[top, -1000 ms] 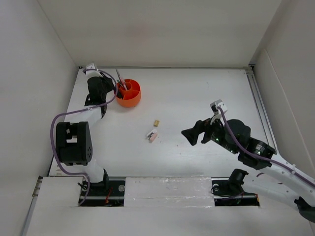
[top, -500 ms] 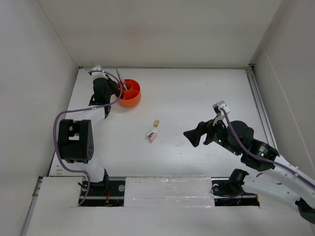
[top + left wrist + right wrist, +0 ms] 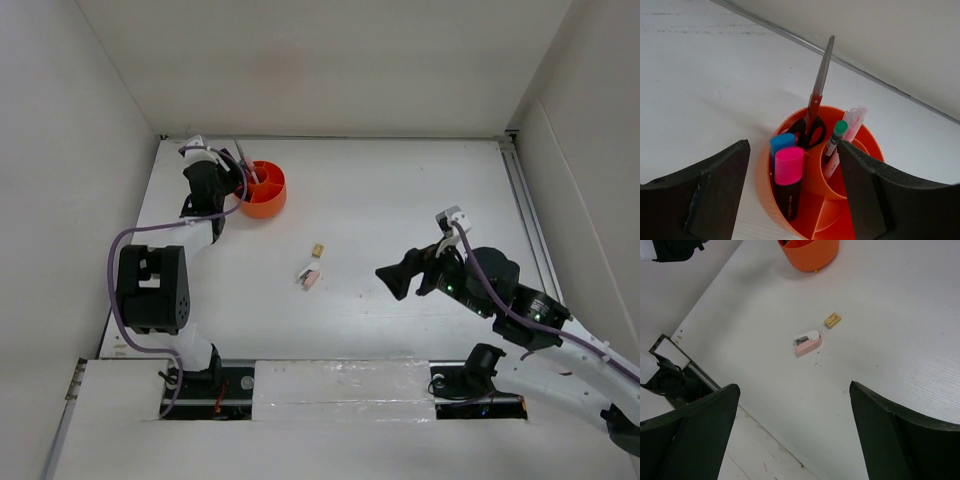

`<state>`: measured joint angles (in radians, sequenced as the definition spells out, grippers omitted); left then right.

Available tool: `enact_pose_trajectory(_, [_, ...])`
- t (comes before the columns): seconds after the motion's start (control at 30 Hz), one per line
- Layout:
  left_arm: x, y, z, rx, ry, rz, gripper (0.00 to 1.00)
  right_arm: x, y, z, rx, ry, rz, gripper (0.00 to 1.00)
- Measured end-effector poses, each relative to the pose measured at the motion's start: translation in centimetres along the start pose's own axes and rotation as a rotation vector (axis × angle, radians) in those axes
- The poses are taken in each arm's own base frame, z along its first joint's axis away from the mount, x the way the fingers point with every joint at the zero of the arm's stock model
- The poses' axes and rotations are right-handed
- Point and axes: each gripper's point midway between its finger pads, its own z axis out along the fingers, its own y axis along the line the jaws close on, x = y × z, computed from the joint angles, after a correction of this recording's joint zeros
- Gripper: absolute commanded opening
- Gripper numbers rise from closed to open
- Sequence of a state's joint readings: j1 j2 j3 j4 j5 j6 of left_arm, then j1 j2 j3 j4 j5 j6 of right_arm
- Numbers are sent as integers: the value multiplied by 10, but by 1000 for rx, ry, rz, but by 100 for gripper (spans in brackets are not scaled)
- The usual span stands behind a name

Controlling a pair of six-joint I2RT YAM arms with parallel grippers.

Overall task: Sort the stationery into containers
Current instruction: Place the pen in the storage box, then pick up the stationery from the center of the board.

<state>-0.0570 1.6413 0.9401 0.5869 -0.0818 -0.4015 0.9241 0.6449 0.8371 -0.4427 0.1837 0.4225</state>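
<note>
The orange tub (image 3: 763, 186) stands at the far left of the table (image 3: 265, 203). Black-handled scissors (image 3: 810, 131) stand upright in it, beside markers with a blue cap (image 3: 781, 144) and a pink cap (image 3: 789, 165). Several pens (image 3: 836, 139) lean in its central cup. My left gripper (image 3: 794, 150) hangs open right over the tub, its jaws either side of the markers and touching nothing. A tan eraser (image 3: 832, 319) lies mid-table, with a small pink-and-white stapler nearer me. My right gripper (image 3: 794, 387) hovers open and empty, to the right of the eraser and stapler.
White walls close in the table on the left, far and right sides. A metal rail (image 3: 527, 215) runs along the right edge. A taped strip (image 3: 340, 385) and both arm bases sit along the near edge.
My left gripper's jaws have opened over the tub, leaving the pink-capped marker standing in it. The right arm has drifted slightly right, still open.
</note>
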Motion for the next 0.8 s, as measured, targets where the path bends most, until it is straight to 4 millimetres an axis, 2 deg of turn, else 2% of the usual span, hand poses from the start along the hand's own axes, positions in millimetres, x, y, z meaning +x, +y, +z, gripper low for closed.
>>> enact_pose_trajectory(0.07, [-1, 0, -3, -1, -2, 0, 76, 1, 0, 1, 2, 4, -1, 98])
enact_pose_trajectory(0.13, [-7, 0, -8, -6, -15, -8, 100, 2, -1, 3, 6, 11, -3, 100])
enact_pose_trajectory(0.2, [-21, -3, -17, -14, -48, -35, 100, 5, -2, 8, 17, 23, -5, 100])
enact_pose_trajectory(0.3, [-62, -5, -45, -53, -139, -90, 100, 17, -7, 25, 57, 71, -5, 100])
enact_pose_trajectory(0.43, [-124, -9, -100, -110, -268, -211, 100, 42, -18, 58, 151, 150, 15, 100])
enact_pose_trajectory(0.57, [-173, -21, -153, -105, -340, -360, 100, 74, -36, 92, 279, 244, 41, 100])
enact_pose_trajectory(0.67, [-184, -33, -197, -18, -346, -418, 100, 94, -43, 119, 357, 303, 58, 100])
enact_pose_trajectory(0.73, [-183, -44, -226, 70, -337, -418, 100, 101, -43, 133, 393, 315, 78, 100])
enact_pose_trajectory(0.8, [-178, -53, -247, 139, -312, -396, 100, 104, -40, 142, 421, 308, 110, 100])
